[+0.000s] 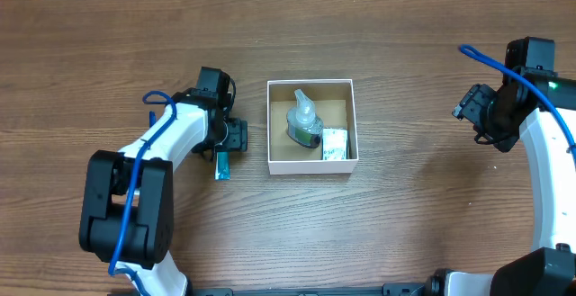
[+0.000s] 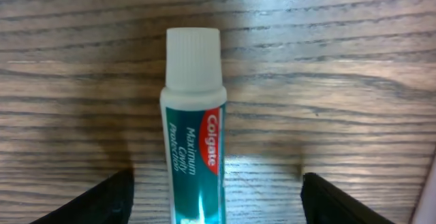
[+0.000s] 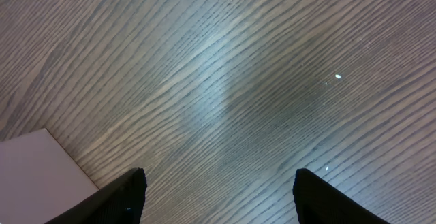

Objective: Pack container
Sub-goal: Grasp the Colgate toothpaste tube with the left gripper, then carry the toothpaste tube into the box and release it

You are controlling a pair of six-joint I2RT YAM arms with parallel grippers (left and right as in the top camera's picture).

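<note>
Pickup of the toothpaste tube [image 2: 194, 135] looks to be the step in hand. The left tool [image 2: 216, 203] hangs over the tube with its jaws standing apart, one on each side of the tube's body, and the white cap points away from the tool. Nothing is clamped yet. Whether the jaw tips already touch the table [image 2: 354, 60] cannot be told.

The container [image 1: 310, 164] sits just beside the left tool, on its inner side, between the two tools. The right tool [image 3: 218, 197] is well apart from it, jaws apart over bare wood and holding nothing.

As I judge it, the next move calls for closing on the tube's body and lifting it clear. The tool would then carry the tube over the container's near wall and lower it onto the bare brown floor beside what is already inside.

- **Container:** one.
- **Pump bottle [image 1: 304, 121]:** one, clear, lying inside the container.
- **Packet [image 1: 335, 143]:** one, small and white, inside the container next to the bottle.
- **Toothpaste tube:** one, outside the container.
- **Tools:** two.
</note>
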